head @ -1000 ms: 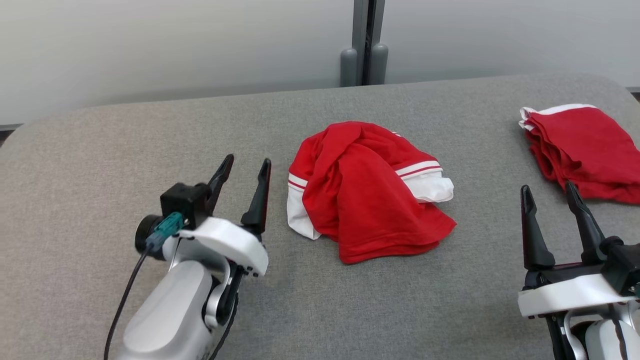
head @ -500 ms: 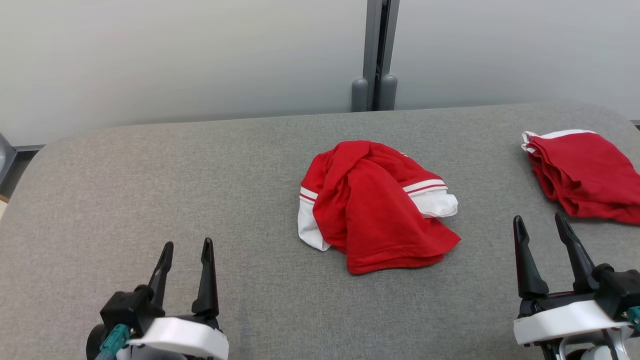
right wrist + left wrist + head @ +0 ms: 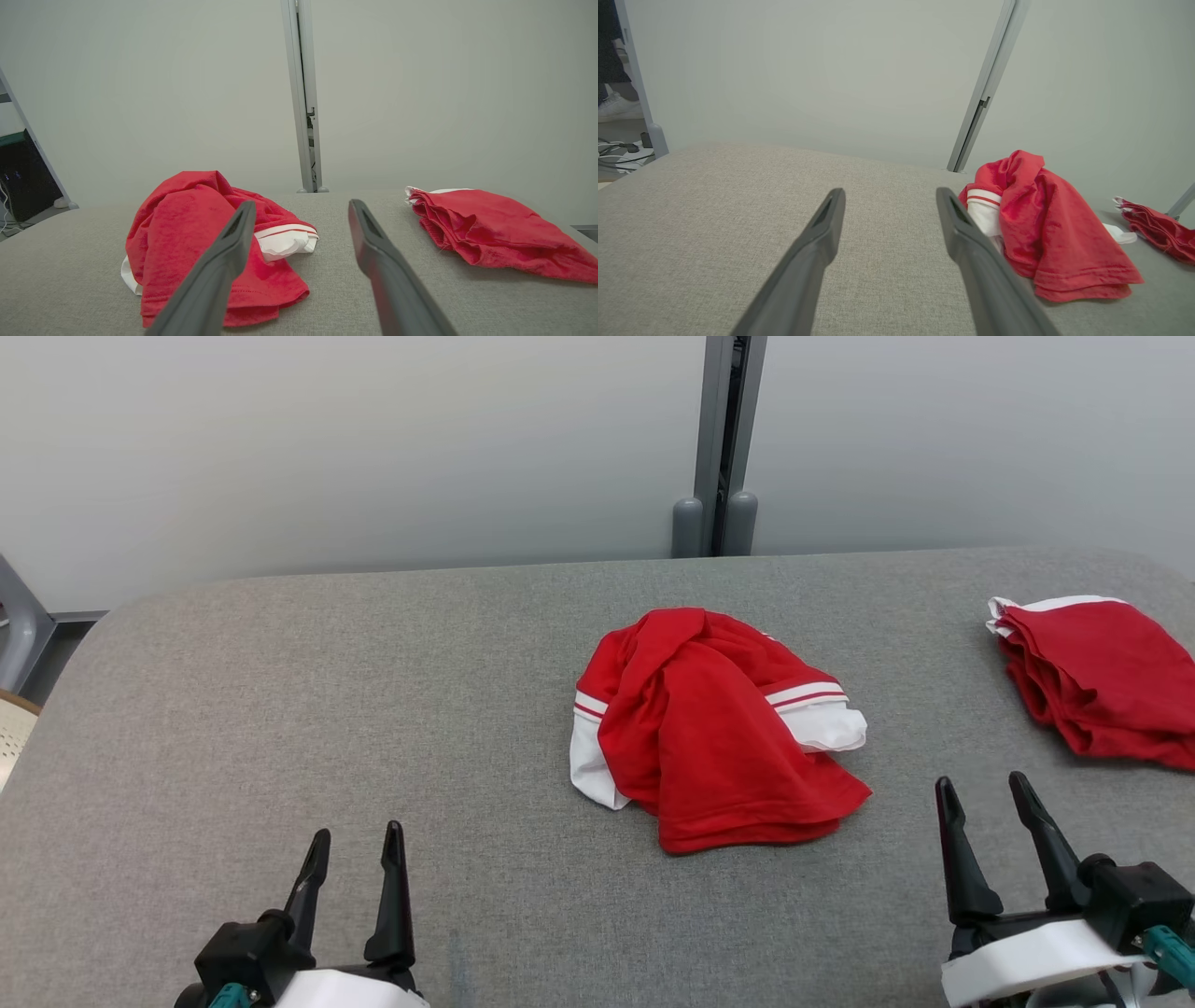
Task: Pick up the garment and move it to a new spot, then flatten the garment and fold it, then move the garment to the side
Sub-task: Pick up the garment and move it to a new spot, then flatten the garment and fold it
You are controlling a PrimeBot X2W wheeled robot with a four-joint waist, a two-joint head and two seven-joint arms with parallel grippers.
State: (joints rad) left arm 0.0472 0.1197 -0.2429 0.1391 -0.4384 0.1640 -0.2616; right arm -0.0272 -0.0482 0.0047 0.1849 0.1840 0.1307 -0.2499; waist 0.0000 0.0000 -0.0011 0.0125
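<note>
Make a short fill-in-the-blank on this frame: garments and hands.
1. The crumpled garment in the middle of the grey surface is red with ____ trim.
2. The left hand and the right hand are both ____ and hold nothing.
3. The second red garment lies nearer the ____ hand.

Missing words: white; open; right
</note>
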